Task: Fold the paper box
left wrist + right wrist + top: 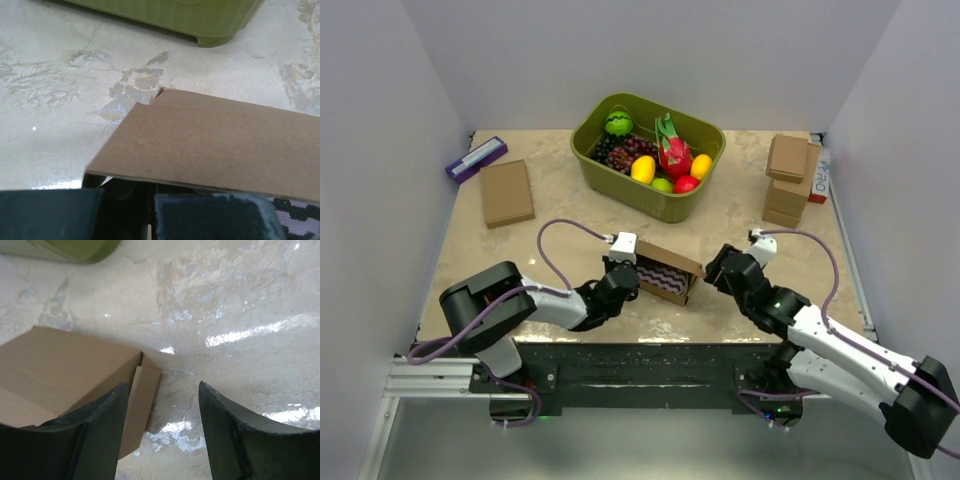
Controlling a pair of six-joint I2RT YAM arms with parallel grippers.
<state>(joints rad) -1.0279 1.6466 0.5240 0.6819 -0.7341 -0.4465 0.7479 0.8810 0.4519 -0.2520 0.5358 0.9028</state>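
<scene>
The paper box [672, 268] sits near the middle of the worktop [560, 215], low in the top view, between the two pincers. It is partly formed. Brown walls stand up, and a lilac zigzag-printed inner face shows along its near side.

The left pincer [620, 274] is at the box's left end, its fingers [50, 215] pressed together. In the left wrist view a brown panel of the box fills the centre and right and runs down behind the pads, so it is unclear whether a cardboard edge is caught between them. A scrap of the zigzag print shows at the lower right corner of that view.

The right pincer [714, 266] is just beside the box's right end, spread, with bare worktop showing between its fingers [235, 440]. In the right wrist view the box lies at lower left, partly hidden by one finger, and contact cannot be made out.

A green bin [640, 190] of fruit stands at upper centre and is cut off in both wrist views. A flat brown box [507, 192] lies at upper left, and stacked small boxes [788, 180] stand at upper right.
</scene>
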